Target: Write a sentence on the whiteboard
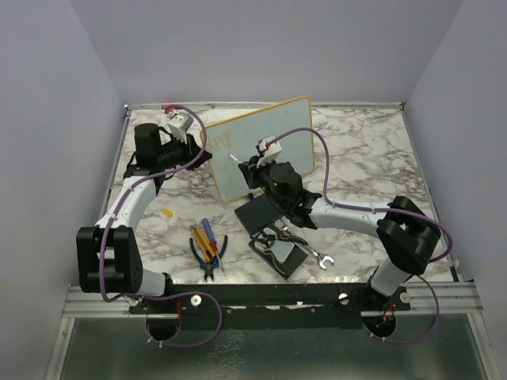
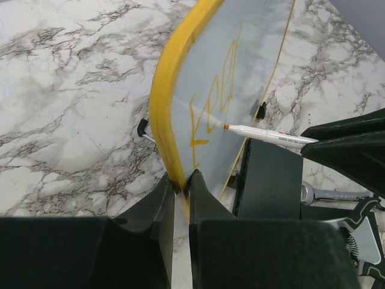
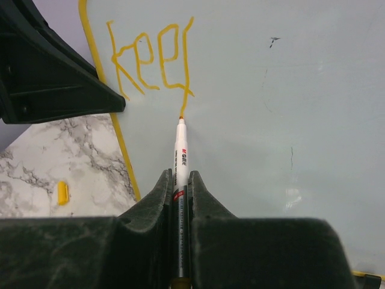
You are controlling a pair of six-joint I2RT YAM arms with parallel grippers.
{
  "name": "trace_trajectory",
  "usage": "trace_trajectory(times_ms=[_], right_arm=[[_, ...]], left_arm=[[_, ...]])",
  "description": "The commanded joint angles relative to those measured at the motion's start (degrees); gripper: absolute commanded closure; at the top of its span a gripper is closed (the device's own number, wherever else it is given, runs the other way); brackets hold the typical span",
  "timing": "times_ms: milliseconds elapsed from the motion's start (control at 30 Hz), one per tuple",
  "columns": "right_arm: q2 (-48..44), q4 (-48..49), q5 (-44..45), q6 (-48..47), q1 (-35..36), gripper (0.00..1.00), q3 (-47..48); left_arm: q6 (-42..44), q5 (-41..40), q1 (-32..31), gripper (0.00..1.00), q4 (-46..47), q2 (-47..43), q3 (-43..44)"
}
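The whiteboard (image 1: 269, 142) stands tilted on the marble table, with a yellow frame (image 2: 161, 102) and a glossy white face (image 3: 271, 120). My left gripper (image 2: 181, 182) is shut on the frame's near left edge, also seen from above (image 1: 206, 154). My right gripper (image 3: 179, 177) is shut on a white marker (image 3: 180, 150). The marker's orange tip touches the board just under the last letter. The sentence (image 3: 150, 60) reads "kee" plus a long stroke, in orange at the board's upper left (image 1: 222, 142). From the left wrist the marker (image 2: 264, 135) meets the writing (image 2: 213, 108).
A black pad (image 1: 257, 212) lies in front of the board. Screwdrivers (image 1: 204, 240), pliers (image 1: 214, 261), scissors (image 1: 277, 236), a dark block (image 1: 287, 260) and a wrench (image 1: 318, 258) lie near the front. A small yellow cap (image 1: 166, 212) rests on the marble (image 3: 61, 192).
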Motion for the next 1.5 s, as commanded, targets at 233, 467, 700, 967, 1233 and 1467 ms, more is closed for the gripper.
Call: trace_trajectory(times_ms=[233, 467, 700, 967, 1233, 1467], right_arm=[[2.10, -3.58, 2.28, 1.52, 0.44, 0.99, -2.92], [1.44, -3.84, 2.23, 1.49, 0.78, 0.99, -3.20], [-5.31, -2.58, 1.49, -0.59, 2.19, 0.99, -4.73], [-7.44, -0.57, 4.90, -6.00, 2.05, 0.99, -0.33], [-3.31, 1.96, 4.18, -9.63, 1.47, 0.99, 4.90], [-1.72, 2.12, 3.37, -9.43, 0.42, 0.99, 6.24]], left_arm=[[2.56, -0.28, -1.23, 1.00, -4.05, 0.85, -0.29], [2.56, -0.39, -1.27, 1.00, -4.05, 0.82, -0.29], [2.44, -0.88, -1.23, 1.00, -4.05, 0.82, -0.29], [2.40, -0.85, -1.22, 1.00, -4.10, 0.73, -0.38], [2.41, -0.73, -1.23, 1.00, -4.05, 0.79, -0.47], [2.47, -0.46, -1.31, 1.00, -4.05, 0.80, -0.38]])
